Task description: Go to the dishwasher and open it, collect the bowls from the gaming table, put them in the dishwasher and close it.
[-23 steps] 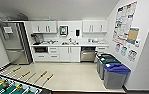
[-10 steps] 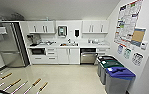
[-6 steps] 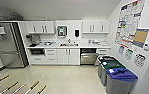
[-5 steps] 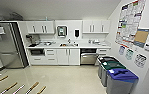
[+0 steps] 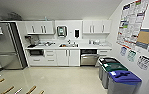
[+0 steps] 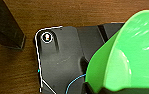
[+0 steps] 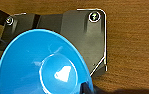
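Up close, the left wrist cam has the lime green bowl (image 6: pixel 125 52) tipped on its side, hollow facing the lens, sitting right at the left gripper. The right wrist cam has the blue bowl (image 7: pixel 43 63) the same way at the right gripper. Can't tell from either whether the jaws are clamped on them. Farther off, the head cam catches the dishwasher (image 5: pixel 89 57) under the counter right of the sink (image 5: pixel 68 45), steel front, top looks dark
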Robot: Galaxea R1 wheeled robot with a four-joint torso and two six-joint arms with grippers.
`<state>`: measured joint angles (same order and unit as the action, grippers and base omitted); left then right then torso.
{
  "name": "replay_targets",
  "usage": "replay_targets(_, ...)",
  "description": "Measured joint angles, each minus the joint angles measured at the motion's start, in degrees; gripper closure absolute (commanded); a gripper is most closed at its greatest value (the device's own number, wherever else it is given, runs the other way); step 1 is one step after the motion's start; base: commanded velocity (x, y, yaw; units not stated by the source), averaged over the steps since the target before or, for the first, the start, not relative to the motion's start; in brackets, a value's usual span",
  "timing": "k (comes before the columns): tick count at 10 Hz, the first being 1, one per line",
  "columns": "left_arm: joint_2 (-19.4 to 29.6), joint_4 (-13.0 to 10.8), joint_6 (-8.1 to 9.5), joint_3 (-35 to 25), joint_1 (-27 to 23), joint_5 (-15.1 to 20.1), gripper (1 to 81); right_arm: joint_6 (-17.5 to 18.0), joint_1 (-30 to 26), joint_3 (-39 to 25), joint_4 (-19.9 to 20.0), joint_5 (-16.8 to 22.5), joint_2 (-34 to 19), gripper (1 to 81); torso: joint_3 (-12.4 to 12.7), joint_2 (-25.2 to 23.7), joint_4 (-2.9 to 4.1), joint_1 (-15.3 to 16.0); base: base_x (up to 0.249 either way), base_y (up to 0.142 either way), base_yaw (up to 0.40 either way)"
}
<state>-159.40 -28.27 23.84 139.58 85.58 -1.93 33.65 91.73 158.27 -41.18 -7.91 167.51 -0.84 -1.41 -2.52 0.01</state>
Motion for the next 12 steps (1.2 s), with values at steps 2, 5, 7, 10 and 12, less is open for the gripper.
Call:
replay_targets(2,0.0,0.0,0.00,0.0,0.0,0.0,81.1,0.0,0.0,0.0,0.0,0.0,0.2,81.1,0.0,0.0,0.00,0.0,0.134,0.000,0.000)
replay_targets(5,-0.2,0.0,0.00,0.0,0.0,0.0,81.1,0.0,0.0,0.0,0.0,0.0,0.1,81.1,0.0,0.0,0.00,0.0,0.134,0.000,0.000)
replay_targets(7,-0.2,0.0,0.00,0.0,0.0,0.0,81.1,0.0,0.0,0.0,0.0,0.0,0.0,81.1,0.0,0.0,0.00,0.0,0.134,0.000,0.000)
replay_targets(10,-0.2,0.0,0.00,-0.2,0.0,0.0,81.1,0.0,0.0,0.0,0.0,0.0,0.0,81.1,0.0,0.0,0.00,0.0,0.134,0.000,0.000)
replay_targets(12,-0.3,0.2,0.43,-0.3,0.9,0.7,81.1,0.0,0.0,0.0,0.0,0.0,0.2,81.1,0.0,0.0,0.00,0.0,0.134,0.000,0.000)
